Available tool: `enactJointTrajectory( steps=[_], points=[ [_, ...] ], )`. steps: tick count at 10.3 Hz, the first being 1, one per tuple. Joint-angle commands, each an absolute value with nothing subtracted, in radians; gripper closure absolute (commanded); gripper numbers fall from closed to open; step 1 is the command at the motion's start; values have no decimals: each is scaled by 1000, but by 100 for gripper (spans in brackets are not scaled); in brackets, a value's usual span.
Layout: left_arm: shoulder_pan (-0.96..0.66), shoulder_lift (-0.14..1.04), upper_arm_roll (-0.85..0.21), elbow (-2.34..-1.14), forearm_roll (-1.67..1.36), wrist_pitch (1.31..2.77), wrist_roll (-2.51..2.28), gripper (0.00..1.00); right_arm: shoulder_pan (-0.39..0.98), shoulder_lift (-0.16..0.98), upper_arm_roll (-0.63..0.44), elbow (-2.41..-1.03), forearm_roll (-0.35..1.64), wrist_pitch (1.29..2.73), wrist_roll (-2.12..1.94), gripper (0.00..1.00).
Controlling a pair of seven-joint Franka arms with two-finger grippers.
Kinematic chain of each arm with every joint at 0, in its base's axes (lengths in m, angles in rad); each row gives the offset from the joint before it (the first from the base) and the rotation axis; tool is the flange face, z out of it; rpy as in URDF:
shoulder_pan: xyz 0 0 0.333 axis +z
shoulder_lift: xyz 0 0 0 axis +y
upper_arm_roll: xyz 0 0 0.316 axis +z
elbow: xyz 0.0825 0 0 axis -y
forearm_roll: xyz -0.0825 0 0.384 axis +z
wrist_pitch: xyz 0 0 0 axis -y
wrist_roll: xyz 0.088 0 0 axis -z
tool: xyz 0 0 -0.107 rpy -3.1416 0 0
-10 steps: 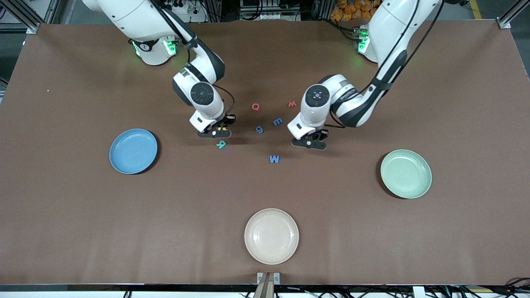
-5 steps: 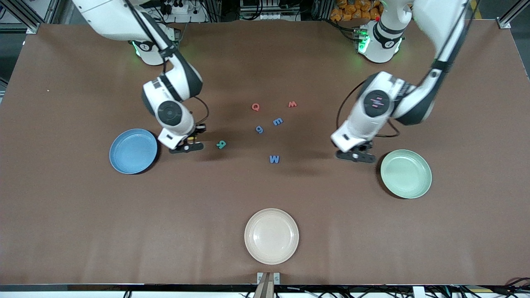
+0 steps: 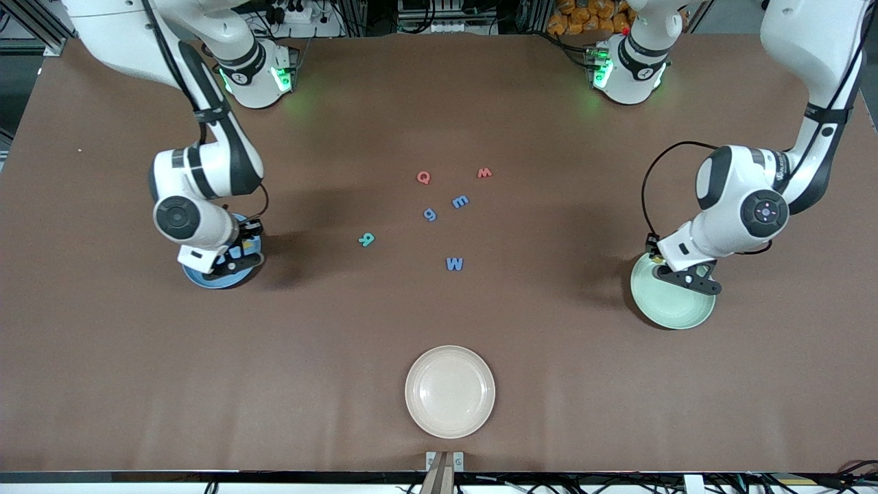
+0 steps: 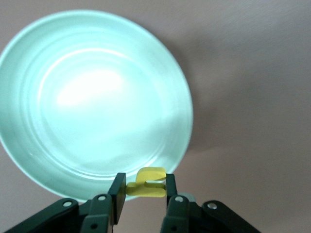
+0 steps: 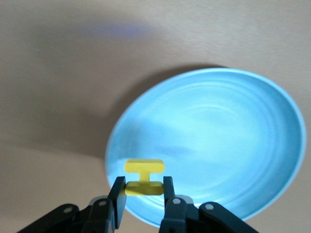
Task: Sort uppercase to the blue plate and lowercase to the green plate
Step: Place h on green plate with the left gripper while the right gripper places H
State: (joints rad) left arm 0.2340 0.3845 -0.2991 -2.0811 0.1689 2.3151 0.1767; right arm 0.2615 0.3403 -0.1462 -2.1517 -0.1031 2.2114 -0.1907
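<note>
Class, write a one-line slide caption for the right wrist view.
Right gripper shut on the yellow H, held over the blue plate.

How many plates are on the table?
3: blue plate under the right gripper, green plate under the left gripper, beige plate nearest the front camera.

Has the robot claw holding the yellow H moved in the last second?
Yes. The right gripper, shut on the yellow H, has travelled from beside the teal R toward the right arm's end and is now over the blue plate.
</note>
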Motion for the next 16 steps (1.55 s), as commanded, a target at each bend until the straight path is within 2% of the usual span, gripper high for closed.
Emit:
enactJointTrajectory(
  steps=[1,2,4,6,8,9,11,14,16],
  points=[
    [218,423,-284,-2074,175,2365,187,48,273,333,-144,-2151,-115,2209,-195,26],
    [218,425,-282,-2074,189,2375,189,39,273,333,-144,-2146,-109,2204,-189,10],
    [216,413,-284,-2072,201,2373,187,0,282,333,-135,-2135,-98,2197,-137,14],
    [192,373,-302,-2072,189,2361,141,0,294,331,-54,-2114,-95,2213,30,17],
    [137,322,-386,-2063,193,2266,5,0,313,347,11,-2073,-81,2259,217,17],
    [127,313,-447,-2066,193,2241,-49,0,325,360,20,-2074,20,2313,235,17],
    [89,316,-565,-2078,205,2240,-157,0,366,386,32,-2075,132,2385,291,17],
    [28,337,-695,-2088,251,2246,-219,0,383,431,95,-2074,132,2494,472,17],
    [-6,397,-756,-2089,395,2256,-221,0,399,446,109,-2071,130,2540,534,17]
  ],
)
